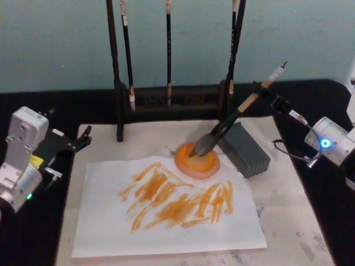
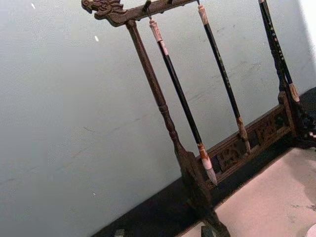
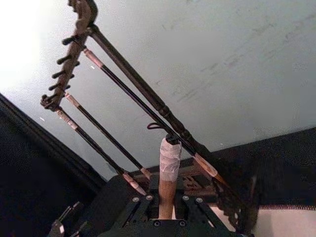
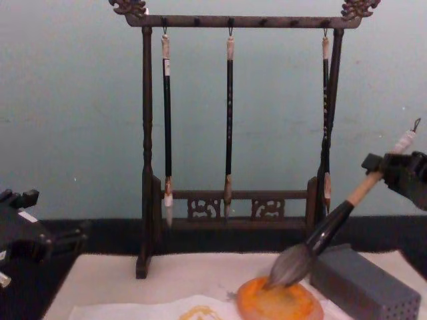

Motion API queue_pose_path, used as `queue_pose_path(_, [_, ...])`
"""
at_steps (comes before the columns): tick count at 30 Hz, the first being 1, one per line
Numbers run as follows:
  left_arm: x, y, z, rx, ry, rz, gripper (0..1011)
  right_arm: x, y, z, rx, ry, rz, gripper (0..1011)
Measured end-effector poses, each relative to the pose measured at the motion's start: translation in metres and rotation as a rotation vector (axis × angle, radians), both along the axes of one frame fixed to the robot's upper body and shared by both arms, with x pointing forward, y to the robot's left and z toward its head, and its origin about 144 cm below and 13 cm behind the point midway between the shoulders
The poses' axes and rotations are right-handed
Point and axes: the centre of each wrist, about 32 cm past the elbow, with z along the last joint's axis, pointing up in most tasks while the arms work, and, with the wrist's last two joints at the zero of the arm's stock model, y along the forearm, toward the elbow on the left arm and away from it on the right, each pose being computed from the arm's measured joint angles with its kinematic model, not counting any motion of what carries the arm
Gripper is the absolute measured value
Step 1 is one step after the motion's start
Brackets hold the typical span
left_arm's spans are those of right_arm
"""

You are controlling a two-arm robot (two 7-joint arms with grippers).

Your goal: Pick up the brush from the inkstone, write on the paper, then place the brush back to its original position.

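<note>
The right gripper [image 1: 268,93] is clamped on the tan upper handle of the large grey-bristled wooden brush [image 1: 238,113]. Its long axis slants away from the gripper, down and left, to the tip on the round, flat orange inkstone [image 1: 186,166]. The left gripper [image 1: 77,141] sits parked well left of the inkstone.

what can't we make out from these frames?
- brush against grey block: touching or clear, the head view overlaps them.
- paper: the chest view's bottom edge cuts off nearly all of it.
- bristles and inkstone: hidden in the right wrist view below the right gripper holding the handle.
- left gripper sits parked at the head view's left.
</note>
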Motion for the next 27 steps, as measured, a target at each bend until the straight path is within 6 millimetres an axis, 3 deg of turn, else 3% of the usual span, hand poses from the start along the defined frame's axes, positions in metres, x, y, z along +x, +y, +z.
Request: queue_pose_path(27, [0.0000, 0.0000, 0.0000, 0.000, 0.000, 0.000, 1001, -0.0038, 0.0069, -0.0086, 0.007, 0.064, -0.017, 163])
